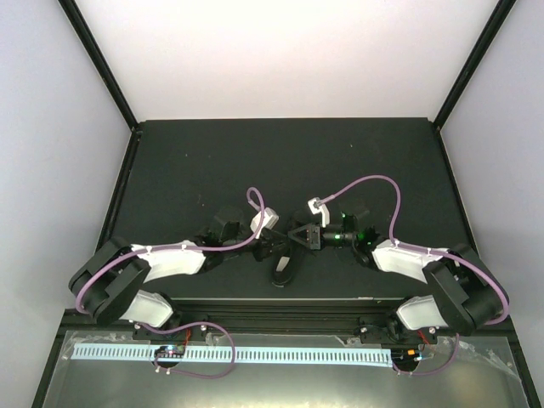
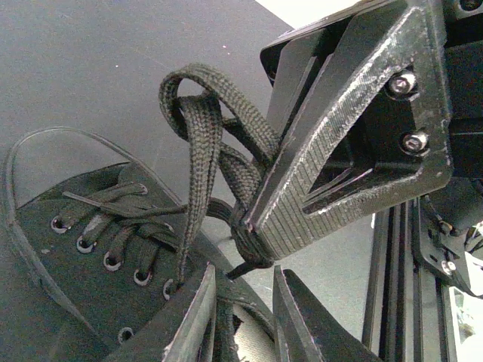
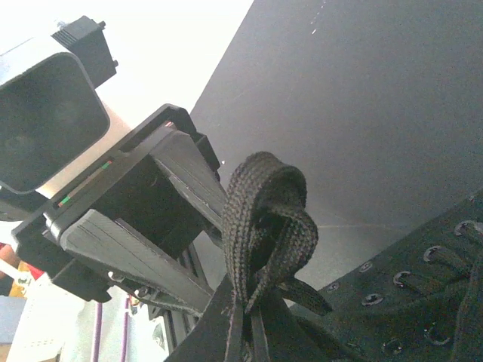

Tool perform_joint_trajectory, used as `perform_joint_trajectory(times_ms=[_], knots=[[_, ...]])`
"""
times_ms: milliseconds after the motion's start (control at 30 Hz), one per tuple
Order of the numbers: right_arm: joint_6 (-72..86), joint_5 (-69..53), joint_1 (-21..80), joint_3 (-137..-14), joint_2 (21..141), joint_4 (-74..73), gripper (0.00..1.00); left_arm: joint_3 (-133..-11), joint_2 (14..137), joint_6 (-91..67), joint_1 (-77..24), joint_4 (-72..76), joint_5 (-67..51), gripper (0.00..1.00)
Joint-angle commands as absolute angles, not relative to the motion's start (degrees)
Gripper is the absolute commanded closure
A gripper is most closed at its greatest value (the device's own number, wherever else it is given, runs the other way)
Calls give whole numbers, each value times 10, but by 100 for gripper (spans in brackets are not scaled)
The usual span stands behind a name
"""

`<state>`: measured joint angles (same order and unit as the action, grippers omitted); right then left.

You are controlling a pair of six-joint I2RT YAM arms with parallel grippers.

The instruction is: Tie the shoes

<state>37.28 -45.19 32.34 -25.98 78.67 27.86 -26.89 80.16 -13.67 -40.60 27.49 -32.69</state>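
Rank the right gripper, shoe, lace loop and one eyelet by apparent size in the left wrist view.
1. Tied: right gripper and shoe fill about equal area. The gripper sits nearer the camera, so I won't rank them.
2. lace loop
3. eyelet

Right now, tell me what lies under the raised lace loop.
Beneath the lace loop, the shoe's eyelet rows and crossed lacing show; the right end effector hides the loop's base.
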Motion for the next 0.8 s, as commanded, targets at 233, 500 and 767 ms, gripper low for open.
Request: perform_joint_trajectory(times_ms=[233,500,767], knots=[[392,-481,320,-261,793,342,98,-281,831,-113,-423,349,-282,79],[390,-484,321,-258,793,342,98,-278,841,-113,-426,373,-269,75],[389,-486,320,-258,791,339,98,-275,845,-101,-432,385,-268,64]])
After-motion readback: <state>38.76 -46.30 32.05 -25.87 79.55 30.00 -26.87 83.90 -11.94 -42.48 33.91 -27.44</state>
